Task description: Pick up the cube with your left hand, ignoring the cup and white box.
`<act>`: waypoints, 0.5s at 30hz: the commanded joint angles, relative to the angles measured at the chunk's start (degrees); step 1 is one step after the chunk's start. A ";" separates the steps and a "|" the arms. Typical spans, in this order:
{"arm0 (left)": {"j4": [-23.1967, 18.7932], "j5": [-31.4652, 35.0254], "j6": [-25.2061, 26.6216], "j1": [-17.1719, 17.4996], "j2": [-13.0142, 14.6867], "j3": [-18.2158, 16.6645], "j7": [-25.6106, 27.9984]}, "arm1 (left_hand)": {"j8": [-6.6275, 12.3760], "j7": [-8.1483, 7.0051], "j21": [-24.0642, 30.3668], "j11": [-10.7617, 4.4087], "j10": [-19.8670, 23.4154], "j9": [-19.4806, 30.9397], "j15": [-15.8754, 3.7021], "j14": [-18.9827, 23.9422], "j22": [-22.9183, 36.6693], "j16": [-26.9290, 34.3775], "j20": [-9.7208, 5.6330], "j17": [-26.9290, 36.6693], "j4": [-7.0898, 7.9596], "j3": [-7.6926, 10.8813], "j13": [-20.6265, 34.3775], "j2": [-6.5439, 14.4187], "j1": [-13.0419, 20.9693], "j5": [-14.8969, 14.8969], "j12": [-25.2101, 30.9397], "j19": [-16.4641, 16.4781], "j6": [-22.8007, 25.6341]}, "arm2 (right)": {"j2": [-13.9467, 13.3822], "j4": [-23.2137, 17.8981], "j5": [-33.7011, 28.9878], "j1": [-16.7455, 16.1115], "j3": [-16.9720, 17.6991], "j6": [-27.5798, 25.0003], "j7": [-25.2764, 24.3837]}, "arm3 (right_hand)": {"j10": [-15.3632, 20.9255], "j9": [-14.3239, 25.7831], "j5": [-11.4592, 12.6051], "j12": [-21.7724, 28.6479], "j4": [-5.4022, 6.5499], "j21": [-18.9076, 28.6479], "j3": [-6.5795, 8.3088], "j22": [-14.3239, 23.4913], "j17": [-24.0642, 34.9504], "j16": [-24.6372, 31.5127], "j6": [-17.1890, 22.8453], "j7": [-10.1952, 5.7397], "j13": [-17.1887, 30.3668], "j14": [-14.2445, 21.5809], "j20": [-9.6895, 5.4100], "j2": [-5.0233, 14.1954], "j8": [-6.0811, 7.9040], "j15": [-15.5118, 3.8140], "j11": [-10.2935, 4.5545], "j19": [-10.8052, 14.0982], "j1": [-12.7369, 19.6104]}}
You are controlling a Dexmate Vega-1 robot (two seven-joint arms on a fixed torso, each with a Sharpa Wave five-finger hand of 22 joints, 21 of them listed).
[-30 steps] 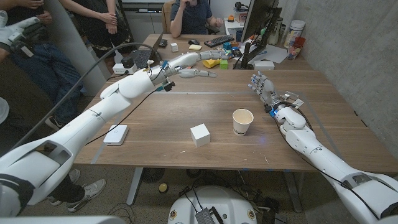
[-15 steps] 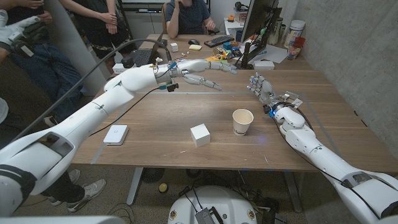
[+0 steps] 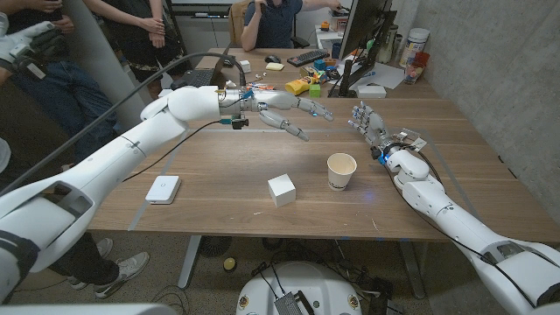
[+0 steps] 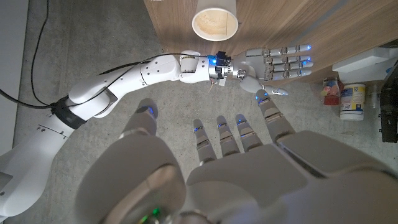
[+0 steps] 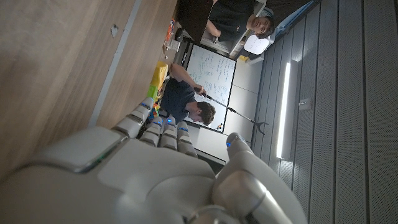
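Note:
A white cube (image 3: 281, 189) sits on the wooden table (image 3: 227, 166) near its front edge, left of a paper cup (image 3: 341, 171). My left hand (image 3: 289, 109) hangs in the air well beyond the cube, over the far middle of the table, fingers spread and holding nothing. In the left wrist view the left hand (image 4: 230, 155) shows open, with the cup (image 4: 214, 23) and my right hand (image 4: 277, 62) past its fingers. My right hand (image 3: 367, 121) stands upright to the right of the cup, fingers apart and empty.
A flat white box (image 3: 163, 188) lies at the table's front left. A keyboard (image 3: 307, 58), a monitor (image 3: 363, 39), a yellow object (image 3: 299, 86) and small clutter crowd the far side. People stand and sit behind the table and at its left.
My left arm has dipped a little over the far part of the table, hand still open. The cube, cup, box and right hand have stayed put.

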 commanded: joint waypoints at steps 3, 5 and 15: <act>-4.82 1.91 4.93 -0.52 2.65 1.16 -6.16 | -0.27 0.05 1.01 0.52 1.27 0.09 0.39 1.79 0.08 0.57 0.50 0.12 0.25 -0.55 0.14 -0.15 1.50 -0.30 0.49 2.71 0.72 | -0.73 -2.69 -0.34 -1.76 0.53 0.28 -1.80 | -0.21 0.26 0.52 0.35 0.37 0.41 0.09 0.21 0.30 0.31 0.02 0.56 0.15 0.23 0.26 0.10 0.24 0.21 0.46 0.59 -0.51; -5.57 2.56 5.68 -0.77 3.00 1.45 -7.19 | -0.31 0.06 1.04 0.73 1.57 0.09 0.45 2.03 0.08 0.59 0.84 0.12 0.31 -0.72 0.15 -0.28 1.61 -0.33 0.57 3.02 0.76 | -0.84 -3.20 -0.36 -2.14 0.65 0.34 -2.20 | -0.14 0.26 0.53 0.37 0.40 0.41 0.06 0.21 0.30 0.32 0.02 0.58 0.15 0.25 0.28 0.09 0.24 0.22 0.49 0.60 -0.54; -8.07 5.54 9.79 -1.10 4.27 2.35 -10.46 | -0.21 0.18 0.86 1.53 2.31 0.11 0.80 3.21 0.13 0.70 1.42 0.16 0.71 -1.72 0.22 -1.00 1.76 -0.40 0.68 3.76 1.64 | -1.62 -5.67 -0.55 -4.10 1.34 0.45 -4.29 | -0.17 0.26 0.58 0.36 0.51 0.45 -0.04 0.21 0.30 0.34 0.03 0.47 0.15 0.34 0.24 0.04 0.24 0.29 0.43 0.72 -0.66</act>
